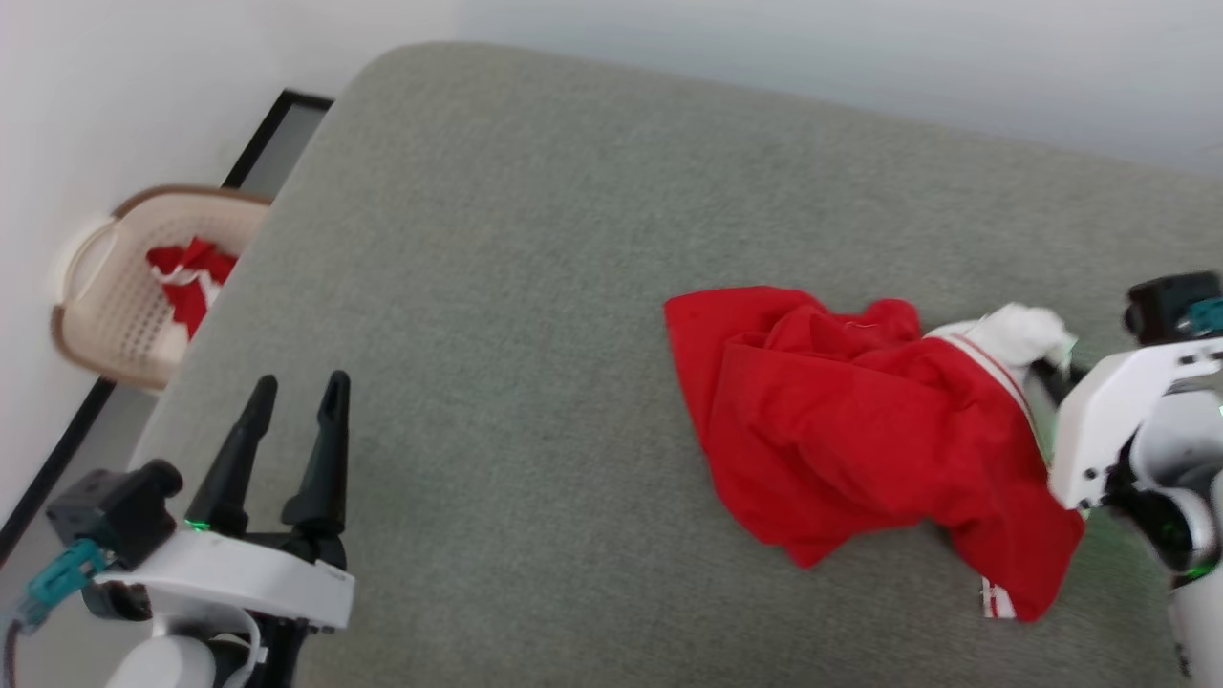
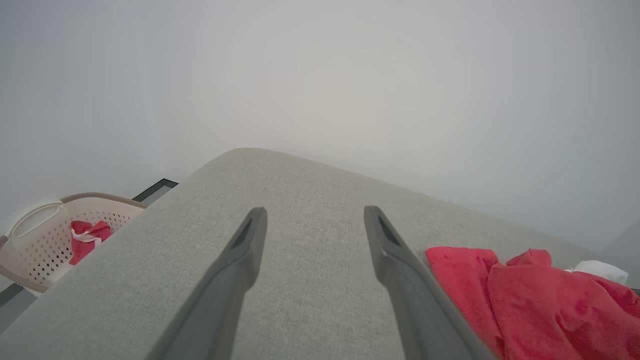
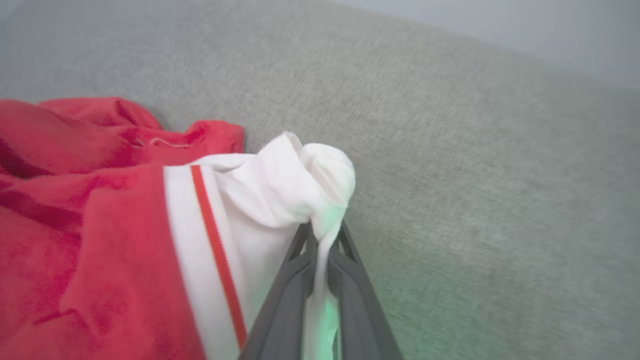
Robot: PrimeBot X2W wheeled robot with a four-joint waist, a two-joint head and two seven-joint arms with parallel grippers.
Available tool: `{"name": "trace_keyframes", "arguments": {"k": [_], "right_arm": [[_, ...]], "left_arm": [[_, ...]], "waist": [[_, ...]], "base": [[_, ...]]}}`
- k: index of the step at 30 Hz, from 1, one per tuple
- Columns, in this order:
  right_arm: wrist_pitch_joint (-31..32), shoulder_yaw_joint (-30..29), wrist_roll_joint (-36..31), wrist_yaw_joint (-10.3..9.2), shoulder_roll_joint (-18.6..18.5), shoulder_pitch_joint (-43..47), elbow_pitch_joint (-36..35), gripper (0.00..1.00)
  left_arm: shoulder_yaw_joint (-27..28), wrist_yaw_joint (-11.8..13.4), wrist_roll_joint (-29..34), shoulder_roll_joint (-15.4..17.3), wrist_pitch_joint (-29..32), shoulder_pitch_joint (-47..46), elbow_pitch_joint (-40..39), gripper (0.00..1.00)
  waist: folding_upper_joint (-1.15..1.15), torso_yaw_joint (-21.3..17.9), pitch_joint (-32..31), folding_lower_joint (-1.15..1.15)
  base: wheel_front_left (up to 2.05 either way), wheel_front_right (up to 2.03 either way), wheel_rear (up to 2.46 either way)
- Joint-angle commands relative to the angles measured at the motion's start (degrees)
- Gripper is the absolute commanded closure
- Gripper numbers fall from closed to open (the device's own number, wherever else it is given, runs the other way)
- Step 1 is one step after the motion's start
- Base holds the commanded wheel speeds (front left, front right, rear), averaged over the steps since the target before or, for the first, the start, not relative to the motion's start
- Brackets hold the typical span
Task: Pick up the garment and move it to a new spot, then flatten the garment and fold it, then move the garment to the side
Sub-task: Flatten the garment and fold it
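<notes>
The garment (image 1: 841, 430) lies crumpled on the grey cushioned surface (image 1: 497, 287), red with a white striped panel at its right end. My right gripper (image 3: 324, 231) is shut on that white panel (image 3: 280, 195), the cloth pinched between its fingers and bunched above the tips. In the head view the same gripper (image 1: 1051, 377) sits at the garment's right edge, its fingers mostly hidden by cloth. My left gripper (image 1: 296, 387) stands open at the lower left, well away from the garment, with nothing between its fingers (image 2: 240, 260). The garment (image 2: 540, 300) also appears at the lower right of the left wrist view.
A beige laundry basket (image 1: 105, 296) holding another red and white cloth (image 1: 191, 277) stands on the floor past the surface's left edge. A pale wall runs behind the surface. Bare grey surface spreads left of and beyond the garment.
</notes>
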Motion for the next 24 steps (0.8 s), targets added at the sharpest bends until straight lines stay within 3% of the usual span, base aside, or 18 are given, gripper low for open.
{"name": "trace_keyframes", "arguments": {"k": [1, 12, 23, 24], "right_arm": [[-0.1, -0.8, 0.0, -0.07, -0.7, 0.4, -1.3, 1.00], [3.5, -9.9, -0.9, -0.07, -3.7, 7.1, -8.0, 1.00], [2.5, -17.3, -2.4, -0.06, -1.3, 13.8, -3.1, 1.00], [2.2, -17.5, -2.4, -0.07, -1.3, 13.7, -2.2, 0.82]], "left_arm": [[0.4, 0.3, -0.4, 0.3, 0.0, 0.7, -0.3, 0.00], [1.5, 1.9, -0.9, 1.9, 1.1, 3.8, -2.1, 0.00], [0.7, 2.3, -1.1, 2.3, 2.5, 3.6, -2.9, 0.00], [0.5, 2.4, -1.0, 2.2, 2.6, 3.4, -2.9, 0.00]], "waist": [[0.00, -2.4, -2.3, 0.00], [0.00, -8.2, -6.4, 0.00], [0.00, -10.4, -7.4, 0.00], [0.00, -10.4, -7.4, 0.00]], "base": [[0.00, 0.00, 0.00], [0.00, 0.00, 0.00], [0.00, 0.00, 0.00], [0.00, 0.00, 0.00]]}}
